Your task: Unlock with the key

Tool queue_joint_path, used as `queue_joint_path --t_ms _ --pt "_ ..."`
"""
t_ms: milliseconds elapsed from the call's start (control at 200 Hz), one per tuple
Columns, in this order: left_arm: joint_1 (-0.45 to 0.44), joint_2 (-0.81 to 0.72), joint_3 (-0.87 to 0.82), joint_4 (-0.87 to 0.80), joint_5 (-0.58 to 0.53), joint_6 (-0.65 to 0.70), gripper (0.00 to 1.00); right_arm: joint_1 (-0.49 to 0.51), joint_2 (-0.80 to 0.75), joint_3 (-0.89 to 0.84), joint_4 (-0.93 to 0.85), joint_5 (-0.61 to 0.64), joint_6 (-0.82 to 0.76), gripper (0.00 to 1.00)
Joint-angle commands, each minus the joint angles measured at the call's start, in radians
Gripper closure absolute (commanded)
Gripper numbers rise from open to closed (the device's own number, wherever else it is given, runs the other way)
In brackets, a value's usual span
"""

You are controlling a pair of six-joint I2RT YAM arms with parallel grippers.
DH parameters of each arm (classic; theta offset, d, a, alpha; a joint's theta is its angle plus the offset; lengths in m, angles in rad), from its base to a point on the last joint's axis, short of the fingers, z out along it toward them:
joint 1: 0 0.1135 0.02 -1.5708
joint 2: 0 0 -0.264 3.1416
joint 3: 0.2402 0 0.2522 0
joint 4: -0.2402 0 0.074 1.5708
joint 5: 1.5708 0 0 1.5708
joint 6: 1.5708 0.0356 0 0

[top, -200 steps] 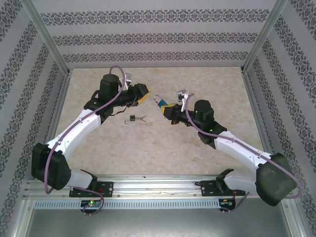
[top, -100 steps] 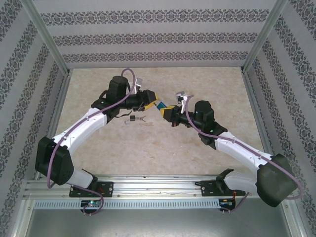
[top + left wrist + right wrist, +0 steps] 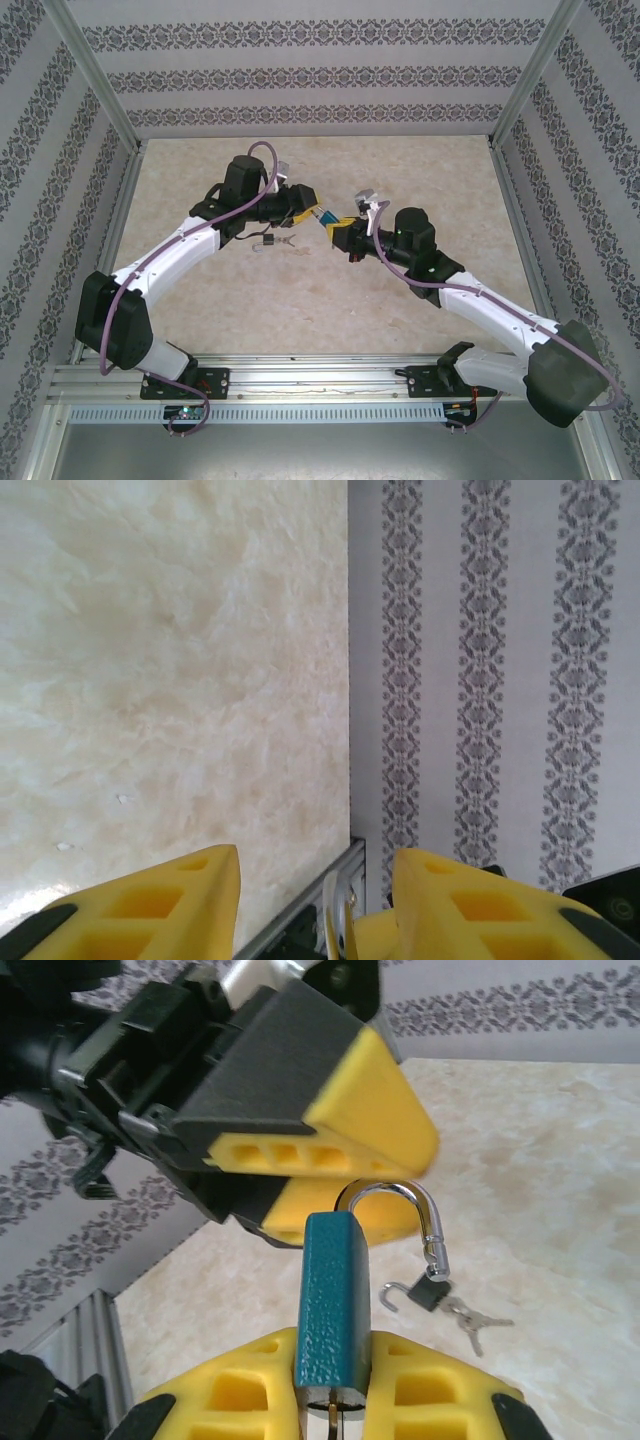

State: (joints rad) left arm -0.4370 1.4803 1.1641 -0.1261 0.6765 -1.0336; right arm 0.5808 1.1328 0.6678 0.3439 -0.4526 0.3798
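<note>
Fingers of the left gripper are crowding the shackle of the teal padlock. A small black padlock with keys is lying on the worktop just beneath, and bare worktop is lying open towards the bases.

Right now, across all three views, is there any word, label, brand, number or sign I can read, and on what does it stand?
No readable text in these views.
The teal padlock: the painted side facing the camera is bare, no brand visible.
The small black padlock and the keys beside it: too small to read.
The wallpaper: ornament only, no letters.
</note>
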Motion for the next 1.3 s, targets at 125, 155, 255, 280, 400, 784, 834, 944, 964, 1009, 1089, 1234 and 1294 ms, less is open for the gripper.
queue_joint_path --t_ms 125,155,255,280,400,784,834,944,964,1009,1089,1234,1294 --pt "0.098 -0.172 -0.166 0.035 -0.159 -0.084 0.54 0.02 0.057 -0.009 0.033 0.155 -0.026 1.0" --pt "0.102 -0.185 -0.183 0.041 -0.161 -0.089 0.54 0.012 0.077 -0.017 0.059 0.148 -0.002 1.0" --pt "0.112 -0.22 -0.22 0.047 -0.171 -0.092 0.54 0.01 0.154 -0.025 0.112 0.15 0.024 1.0" --pt "0.112 -0.226 -0.226 0.048 -0.172 -0.091 0.53 0.014 0.174 -0.025 0.121 0.159 0.02 1.0" --pt "0.115 -0.239 -0.261 0.071 -0.168 -0.099 0.54 0.014 0.269 -0.025 0.16 0.229 0.005 1.0" --pt "0.121 -0.25 -0.295 0.11 -0.159 -0.122 0.53 0.076 0.547 0.024 0.209 0.447 0.061 1.0" --pt "0.122 -0.252 -0.3 0.109 -0.161 -0.123 0.54 0.081 0.567 0.029 0.205 0.464 0.064 1.0" --pt "0.126 -0.256 -0.309 0.113 -0.161 -0.127 0.54 0.089 0.59 0.027 0.207 0.466 0.067 1.0" --pt "0.127 -0.256 -0.313 0.115 -0.161 -0.13 0.54 0.092 0.591 0.025 0.207 0.468 0.067 1.0" --pt "0.127 -0.258 -0.32 0.124 -0.16 -0.134 0.54 0.091 0.593 0.018 0.203 0.474 0.064 1.0" --pt "0.127 -0.257 -0.329 0.134 -0.16 -0.14 0.54 0.092 0.594 0.007 0.184 0.488 0.061 1.0" --pt "0.127 -0.251 -0.336 0.149 -0.161 -0.148 0.54 0.095 0.612 -0.002 0.173 0.497 0.062 1.0" --pt "0.126 -0.248 -0.336 0.154 -0.157 -0.152 0.54 0.099 0.623 0.006 0.156 0.504 0.064 1.0"
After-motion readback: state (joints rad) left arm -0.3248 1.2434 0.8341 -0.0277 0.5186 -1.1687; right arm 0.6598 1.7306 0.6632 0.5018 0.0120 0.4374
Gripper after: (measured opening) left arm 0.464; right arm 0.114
